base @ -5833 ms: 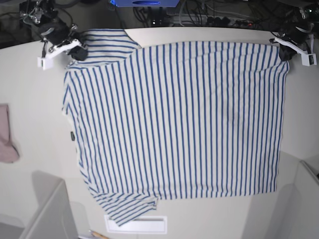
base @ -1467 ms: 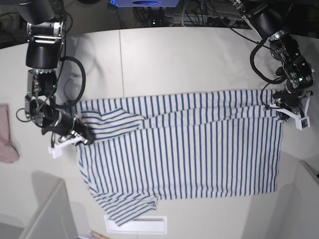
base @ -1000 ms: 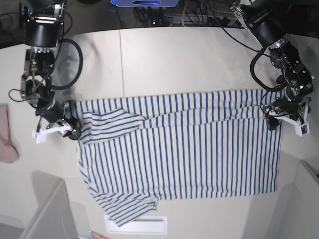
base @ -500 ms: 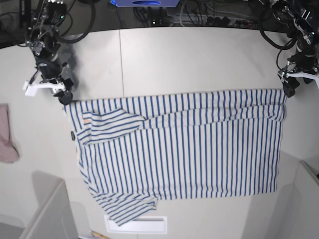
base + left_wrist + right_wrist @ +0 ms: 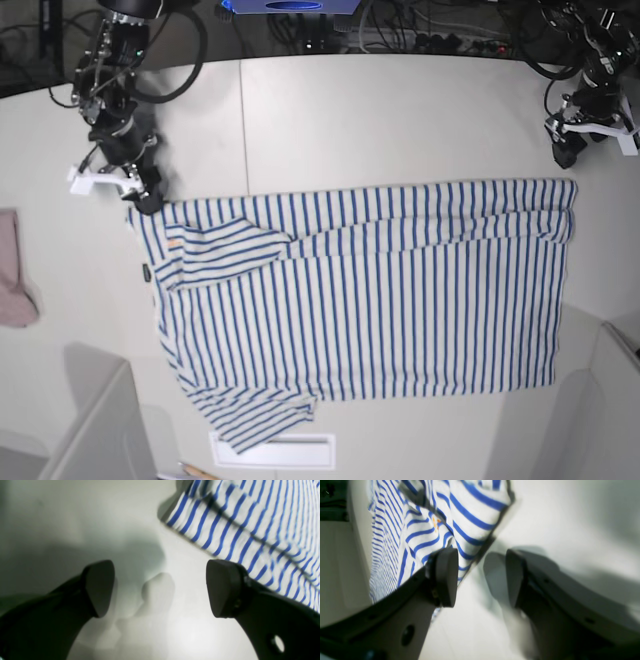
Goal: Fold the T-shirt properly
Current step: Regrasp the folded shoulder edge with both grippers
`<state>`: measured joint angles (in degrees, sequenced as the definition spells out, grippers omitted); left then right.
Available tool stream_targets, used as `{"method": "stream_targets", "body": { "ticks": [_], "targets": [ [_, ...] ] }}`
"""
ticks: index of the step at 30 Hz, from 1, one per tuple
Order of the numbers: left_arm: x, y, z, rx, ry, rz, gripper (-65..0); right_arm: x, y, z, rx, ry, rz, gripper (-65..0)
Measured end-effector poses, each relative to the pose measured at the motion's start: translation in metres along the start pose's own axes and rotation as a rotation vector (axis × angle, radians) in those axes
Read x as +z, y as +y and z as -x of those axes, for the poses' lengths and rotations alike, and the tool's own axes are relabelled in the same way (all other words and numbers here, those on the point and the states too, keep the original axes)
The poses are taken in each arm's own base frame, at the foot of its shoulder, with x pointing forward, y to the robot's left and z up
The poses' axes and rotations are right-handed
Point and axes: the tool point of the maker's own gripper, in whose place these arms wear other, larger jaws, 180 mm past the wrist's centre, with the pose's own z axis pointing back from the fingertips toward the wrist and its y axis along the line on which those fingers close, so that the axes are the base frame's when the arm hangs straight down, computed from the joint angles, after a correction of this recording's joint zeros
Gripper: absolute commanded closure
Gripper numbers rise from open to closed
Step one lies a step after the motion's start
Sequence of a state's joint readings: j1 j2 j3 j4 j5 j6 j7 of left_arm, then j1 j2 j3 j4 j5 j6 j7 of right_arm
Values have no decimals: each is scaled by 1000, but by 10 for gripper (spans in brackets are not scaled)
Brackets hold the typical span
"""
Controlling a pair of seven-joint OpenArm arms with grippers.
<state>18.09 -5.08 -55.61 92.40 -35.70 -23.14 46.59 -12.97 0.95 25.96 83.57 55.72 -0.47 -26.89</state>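
Both arms have let go and hover near the T-shirt's folded corners, the left gripper (image 5: 588, 135) and right gripper (image 5: 118, 180) spread and empty, leaving the T-shirt (image 5: 360, 300) mid-table with its far edge folded over, so the first fold looks done.

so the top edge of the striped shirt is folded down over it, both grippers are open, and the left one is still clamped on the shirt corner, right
Not quite: the left gripper holds nothing. The left wrist view shows its open jaws over bare table, with the T-shirt corner beside them. The rest stands: the top edge is folded down, and the right gripper is open too.
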Motion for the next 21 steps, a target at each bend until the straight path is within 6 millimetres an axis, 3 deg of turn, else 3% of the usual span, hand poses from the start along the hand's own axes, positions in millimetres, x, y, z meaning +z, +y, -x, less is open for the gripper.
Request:
{"method": "stream_targets", "body": {
  "ticks": [9, 15, 21],
  "targets": [
    [-9, -7, -8, 28, -34, 22, -548, -22, 7, -11, -27, 5, -17, -285],
    [-26, -3, 11, 100, 16, 22, -548, -22, 6, -15, -20, 2, -14, -285],
    [-41, -7, 6, 151, -17, 55, -546, -22, 5, -14, -19, 0, -13, -285]
  ]
}}
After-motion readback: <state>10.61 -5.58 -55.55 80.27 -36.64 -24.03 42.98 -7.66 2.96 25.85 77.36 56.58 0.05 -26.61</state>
